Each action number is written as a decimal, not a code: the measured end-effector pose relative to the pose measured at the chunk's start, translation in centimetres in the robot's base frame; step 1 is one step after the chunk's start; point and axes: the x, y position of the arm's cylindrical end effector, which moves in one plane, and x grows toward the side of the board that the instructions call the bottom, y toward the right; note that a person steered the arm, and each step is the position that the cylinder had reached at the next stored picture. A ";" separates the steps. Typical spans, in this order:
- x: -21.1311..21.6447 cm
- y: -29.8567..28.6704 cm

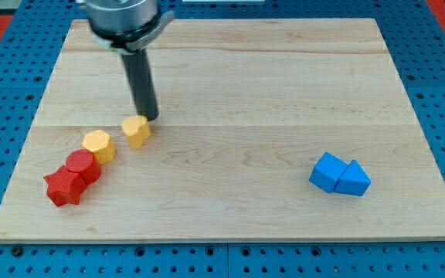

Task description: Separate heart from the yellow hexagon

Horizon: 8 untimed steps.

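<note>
Red star [62, 188] nearest camera, well below-left of my tip [151, 118], tip apparently touching yellow heart [137, 131] just below-left, yellow hexagon [98, 145] beyond it, bare rod, nothing held

Looking down at a slant from beyond the bench's [230, 62] near edge, taking in almost the whole board, fairly close.

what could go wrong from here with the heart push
My tip sits just above and right of the yellow heart. A push toward the view's lower left could drive it into the yellow hexagon, not away. That hexagon touches the red cylinder, which touches the red star, so they might shift too.
</note>
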 end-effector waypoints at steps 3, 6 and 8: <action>4.2 5.5; 8.2 1.8; 6.7 1.7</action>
